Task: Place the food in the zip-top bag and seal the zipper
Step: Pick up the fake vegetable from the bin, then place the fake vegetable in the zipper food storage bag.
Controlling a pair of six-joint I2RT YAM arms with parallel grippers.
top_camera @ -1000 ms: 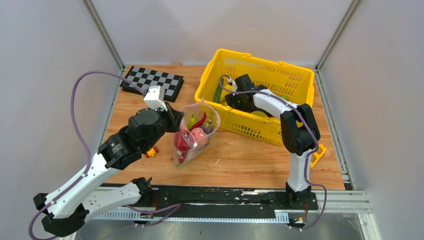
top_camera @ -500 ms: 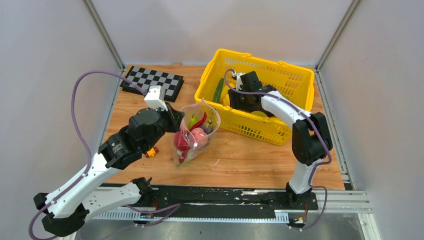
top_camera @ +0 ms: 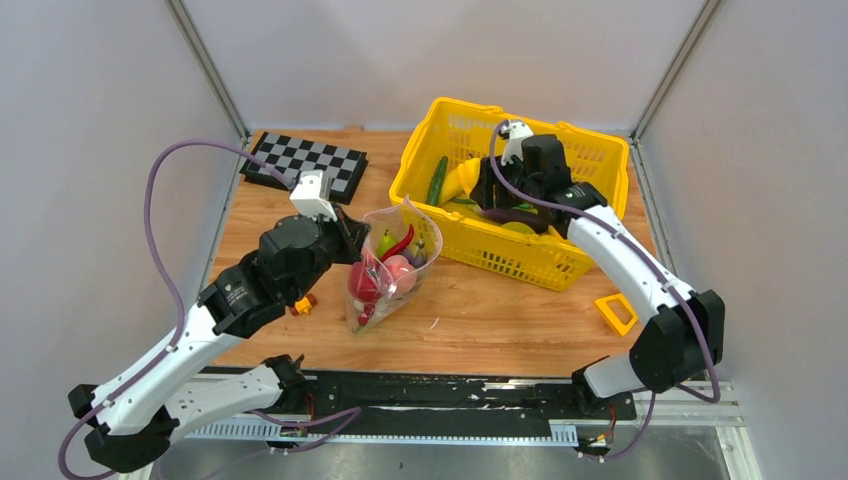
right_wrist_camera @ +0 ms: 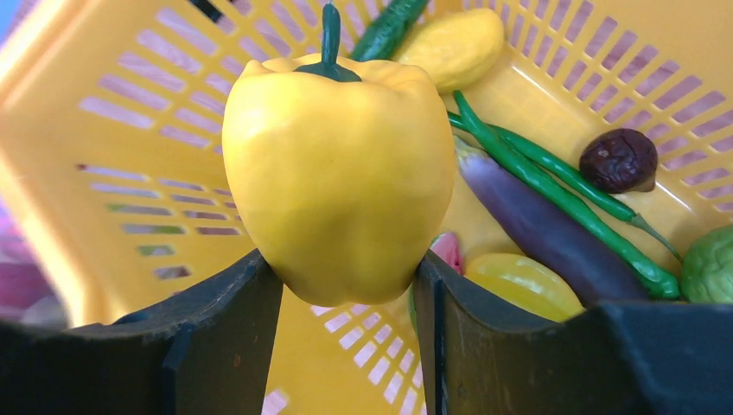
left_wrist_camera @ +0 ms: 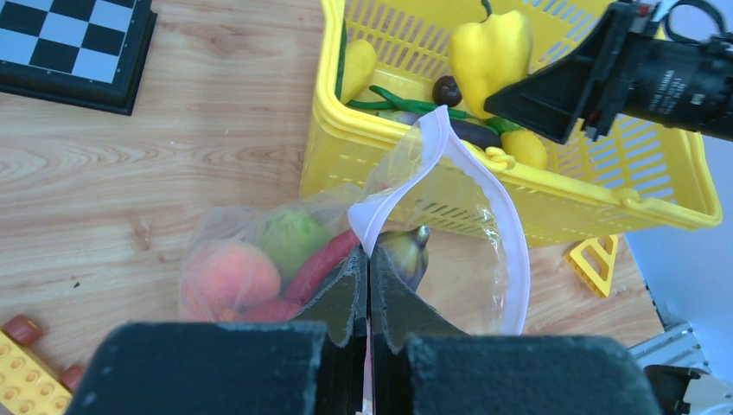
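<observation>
**Pepper in hand, bag mouth waiting**

From above: my right pincer (top_camera: 478,186) hangs over the basket (top_camera: 560,262), about half open around a yellow pepper (top_camera: 458,180). My left pincer (top_camera: 350,240) is pinched shut on the rim of the bag (top_camera: 372,222). The bag stands on the desk (top_camera: 480,325) to the left of my right pincer, just outside the basket wall, with some food (top_camera: 365,282) already inside. A checkerboard (top_camera: 305,160) lies beyond my left pincer. Grey walls (top_camera: 90,150) close the desk in on three sides, so I judge there is little room for a wide swing.

Left wrist: my fingers (left_wrist_camera: 341,298) press flat together on the zipper (left_wrist_camera: 439,121), holding the mouth up as a narrow loop. A chili (left_wrist_camera: 315,264) and a peach (left_wrist_camera: 226,275) sit below it. The pepper looks about half as wide as that loop. I think it could catch the rim, fold the floppy bag, or tug the strip out of my grip.

Right wrist: the pepper sits between my two fingers, held low on its flanks. It is glossy and round, so a jolt could squirt it out. Over the basket it would land among the beans (right_wrist_camera: 553,173). Past the rim it would likely roll across the smooth wood.
</observation>
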